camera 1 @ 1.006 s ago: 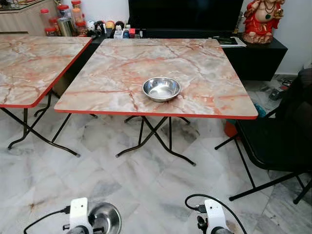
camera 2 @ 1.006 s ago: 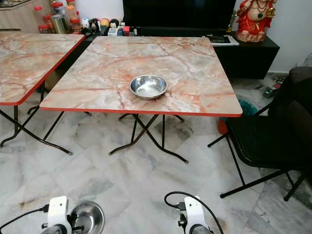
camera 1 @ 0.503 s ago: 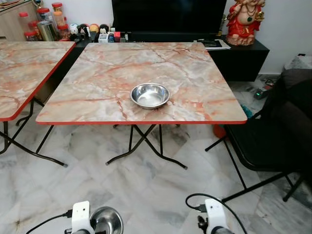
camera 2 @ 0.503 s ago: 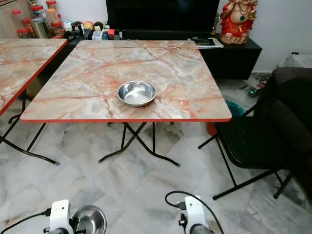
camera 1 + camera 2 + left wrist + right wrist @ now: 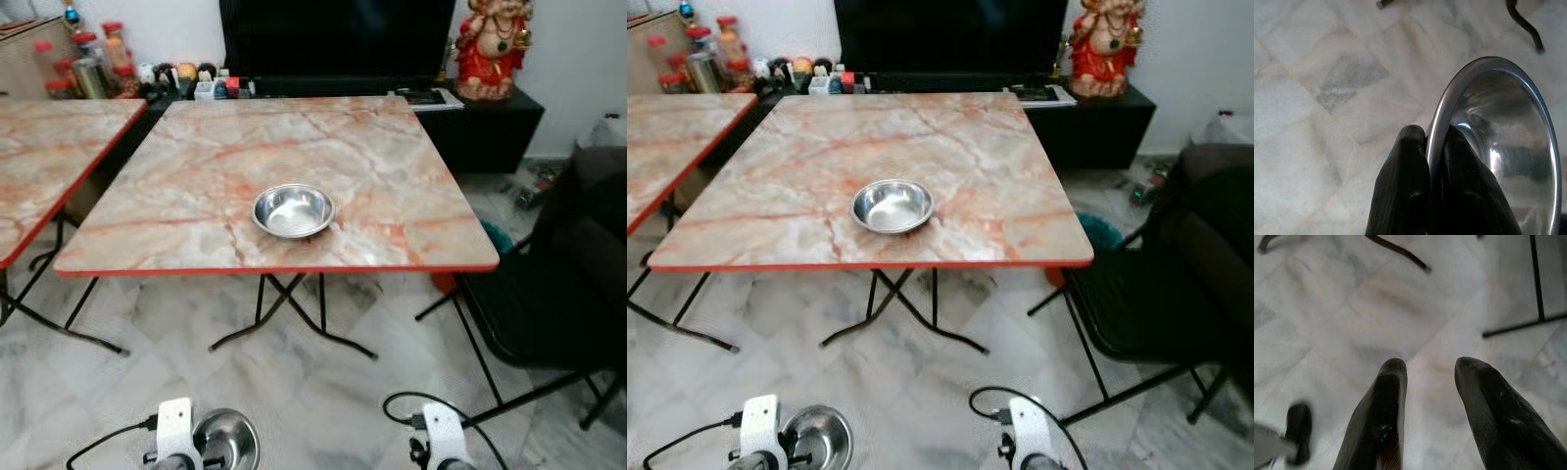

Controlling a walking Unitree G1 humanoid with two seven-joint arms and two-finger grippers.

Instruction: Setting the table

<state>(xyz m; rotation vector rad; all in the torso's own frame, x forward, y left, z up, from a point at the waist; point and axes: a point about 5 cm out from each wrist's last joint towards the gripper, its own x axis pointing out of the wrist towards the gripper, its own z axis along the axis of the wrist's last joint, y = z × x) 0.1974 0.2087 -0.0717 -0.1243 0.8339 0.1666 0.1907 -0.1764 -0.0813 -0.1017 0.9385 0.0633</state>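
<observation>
Here's the carried bowl (image 5: 1498, 147), steel and shiny, its rim pinched edge-on in the left pincer (image 5: 1432, 142), one black finger (image 5: 1403, 186) outside the wall and the other inside, clamped tight on that thin lip. It hangs low over the marble floor (image 5: 323, 392), well short of the desk (image 5: 392, 186) ahead. Up on that desk, far beyond the pincer, a second bowl (image 5: 293, 211) sits upright near the front edge, a touch left of centre. The right pincer (image 5: 1427, 377) is released, fingers spread wide over bare floor tiles and grasping nothing, off to the side of the loaded one. Further right stands a black chair (image 5: 558, 284) just beside the desk's corner; to the left a second desk (image 5: 49, 147); behind, a dark cabinet (image 5: 490, 122) with a red figurine (image 5: 495, 49) and jars (image 5: 93, 59). Now the risks, as I read them: that grip is on a slick metal rim only, so a jolt while walking could let the bowl twist or slip out and clatter down. Lifted too late, it could strike the red desk edge. Set down too close, it could knock the bowl already placed.
</observation>
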